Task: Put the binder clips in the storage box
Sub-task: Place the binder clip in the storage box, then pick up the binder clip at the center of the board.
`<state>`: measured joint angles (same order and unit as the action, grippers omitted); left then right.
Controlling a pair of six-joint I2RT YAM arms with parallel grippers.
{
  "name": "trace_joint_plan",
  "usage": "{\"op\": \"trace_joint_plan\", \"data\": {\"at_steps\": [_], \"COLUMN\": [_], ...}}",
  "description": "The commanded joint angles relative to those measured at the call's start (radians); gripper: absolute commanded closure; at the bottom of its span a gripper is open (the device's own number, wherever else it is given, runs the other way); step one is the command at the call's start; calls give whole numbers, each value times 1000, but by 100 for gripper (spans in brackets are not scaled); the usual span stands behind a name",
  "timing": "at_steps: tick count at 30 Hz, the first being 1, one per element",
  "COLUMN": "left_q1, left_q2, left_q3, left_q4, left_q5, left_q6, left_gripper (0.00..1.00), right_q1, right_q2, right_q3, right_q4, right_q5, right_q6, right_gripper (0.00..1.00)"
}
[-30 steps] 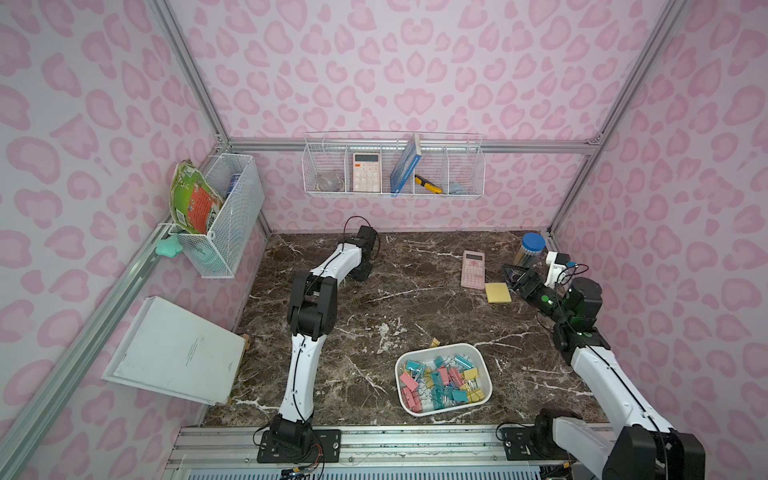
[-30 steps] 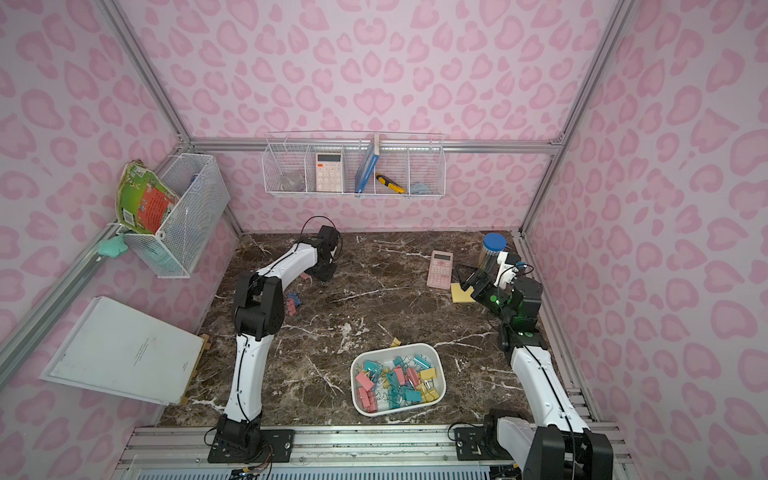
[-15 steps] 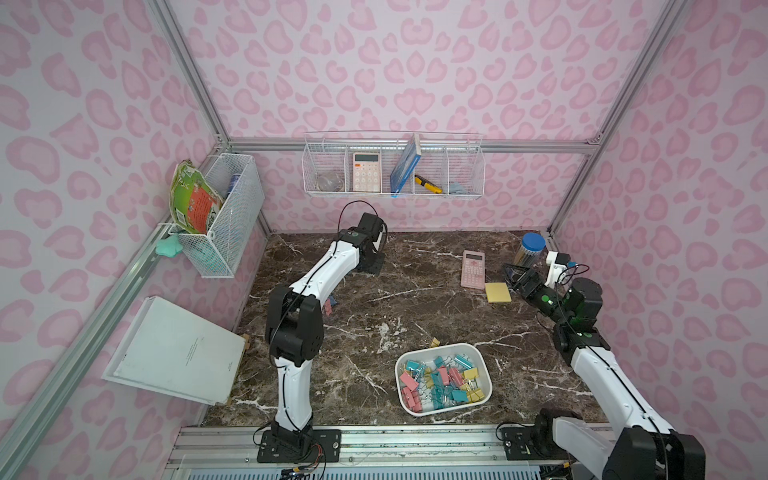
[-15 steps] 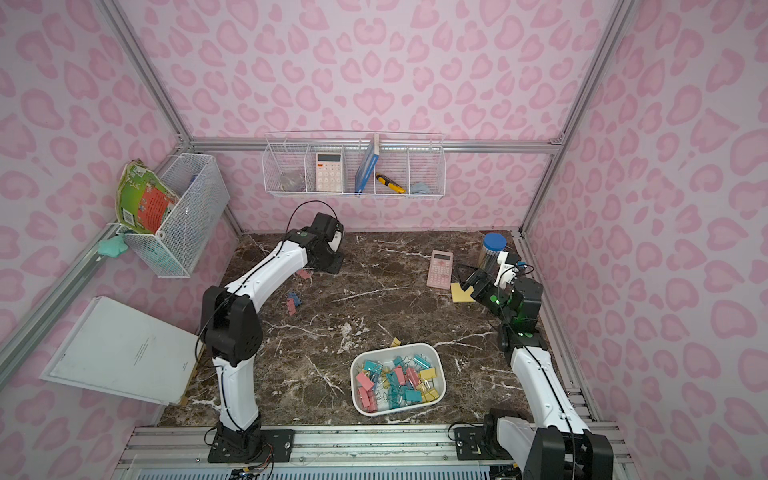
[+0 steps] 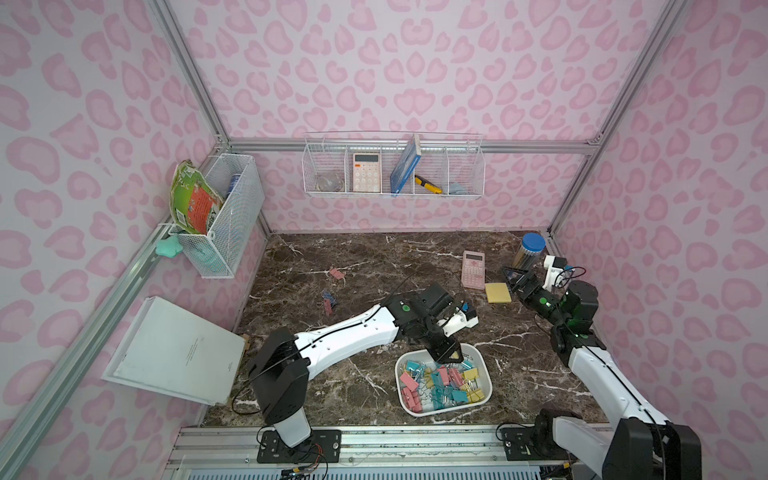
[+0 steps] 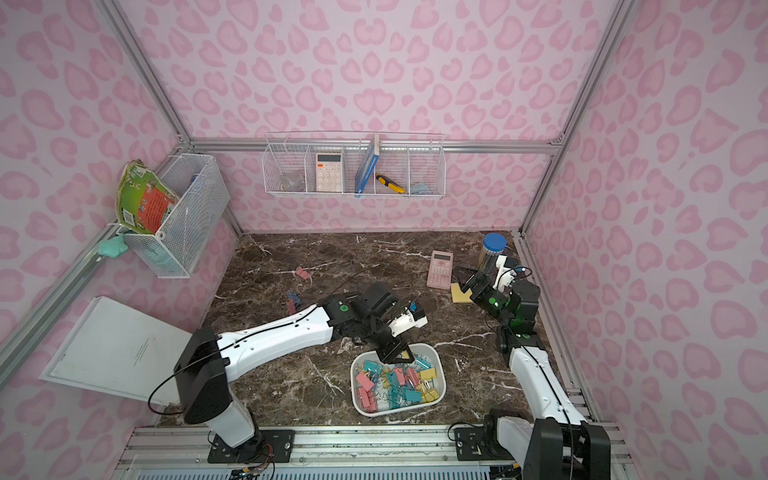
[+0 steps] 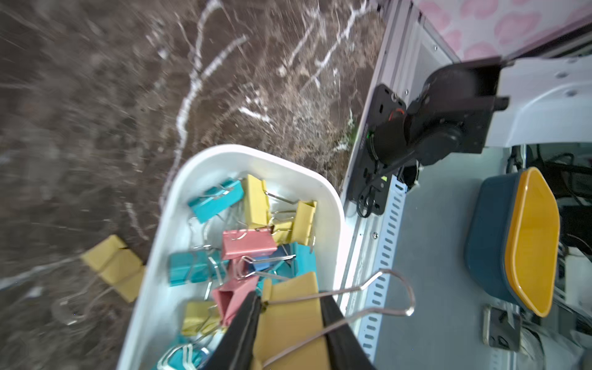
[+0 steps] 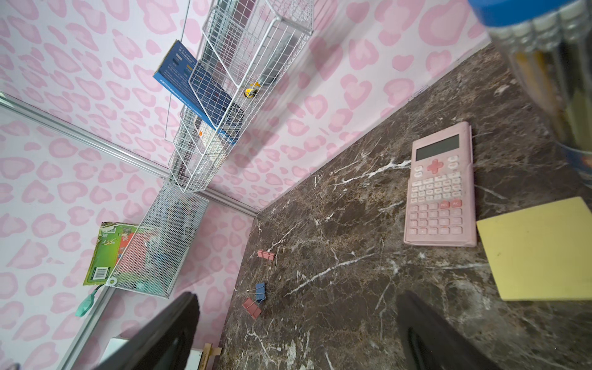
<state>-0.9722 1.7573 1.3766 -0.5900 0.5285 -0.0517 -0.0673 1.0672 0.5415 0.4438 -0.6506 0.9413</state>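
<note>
The left hand [image 7: 290, 309] grips a yellow binder clip [image 7: 291, 323] by its folded body between its two dark fingers [image 7: 243, 323], the silver wire handles sticking out past the tips; in both top views this hand [image 5: 446, 355] hangs over the far end of the storage box [image 5: 488, 384], which sits on the table [image 5: 374, 257] near the front rail; the box holds a heap of binder clips [image 5: 440, 382] in pink, yellow, teal and blue; the left wrist view shows one more yellow clip [image 7: 113, 266] lying on the table just outside the box rim [image 7: 333, 205]; three loose clips lie well apart from the box towards the far left of the table, a pink one [image 5: 336, 273], a blue one [image 5: 328, 296] and another pink one [image 5: 328, 307] beside it; the right hand [image 5: 513, 278] stands wide open and empty, near the yellow sticky-note pad [image 5: 497, 293] and the pink calculator [image 5: 473, 270].
</note>
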Motion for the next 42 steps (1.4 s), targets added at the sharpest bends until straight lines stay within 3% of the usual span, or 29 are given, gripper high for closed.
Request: {"op": "trace_joint_plan", "data": {"at_steps": [1, 2, 4, 6, 9, 11, 13, 15, 18, 21, 24, 25, 28, 30, 34, 37, 42], "left_q1": [-21, -26, -26, -16, 48, 127, 263, 430, 661, 823, 919, 939, 961, 961, 960, 960, 960], "left_q2": [42, 45, 42, 16, -50, -114, -178, -194, -137, -39, 90, 145, 330, 409, 489, 521, 597], "left_q3": [9, 12, 26, 32, 22, -2, -33, -40, -15, 15, 115, 171, 405, 490, 564, 564, 621], "left_q4": [45, 58, 64, 68, 83, 95, 94, 45, -35, -8, 19, 5, -162, -210, -201, -178, -215], "left_q5": [51, 55, 35, -29, -122, -247, -474, -626, -719, -668, -594, -562, -541, -530, -527, -428, -371], "left_q6": [-29, -30, -29, -29, -42, -86, -208, -299, -386, -417, -404, -386, -353, -343, -226, -51, 16], "left_gripper": [63, 58, 35, 23, 21, 24, 32, 34, 34, 29, 3, 1, 1, 2, 11, 14, 22], "right_q1": [-1, 0, -3, -2, -2, -2, -3, -3, -5, -6, -8, -9, -17, -23, -33, -37, -36], "right_q2": [-10, -12, -10, -8, -6, -6, -8, -9, -7, -1, 5, 6, 7, 5, 14, 13, 16], "right_q3": [0, 0, 1, 4, 5, 7, 7, 2, -7, -9, -3, 2, 2, 0, 0, 5, 18], "right_q4": [7, 2, -1, 9, 21, 23, 21, 21, 37, 50, 52, 45, 38, 35, 40, 33, 27], "right_q5": [-3, -3, -1, -3, -6, -9, -12, -15, -23, -33, -40, -41, -45, -42, -54, -57, -56], "right_q6": [-11, -15, -16, -9, 0, -2, -6, -7, 0, 5, 1, -4, -12, -14, -10, -15, -14], "right_gripper": [2, 2, 2, 2, 2, 2, 2, 2, 2, 2, 2, 2, 2, 2, 2, 2, 2]}}
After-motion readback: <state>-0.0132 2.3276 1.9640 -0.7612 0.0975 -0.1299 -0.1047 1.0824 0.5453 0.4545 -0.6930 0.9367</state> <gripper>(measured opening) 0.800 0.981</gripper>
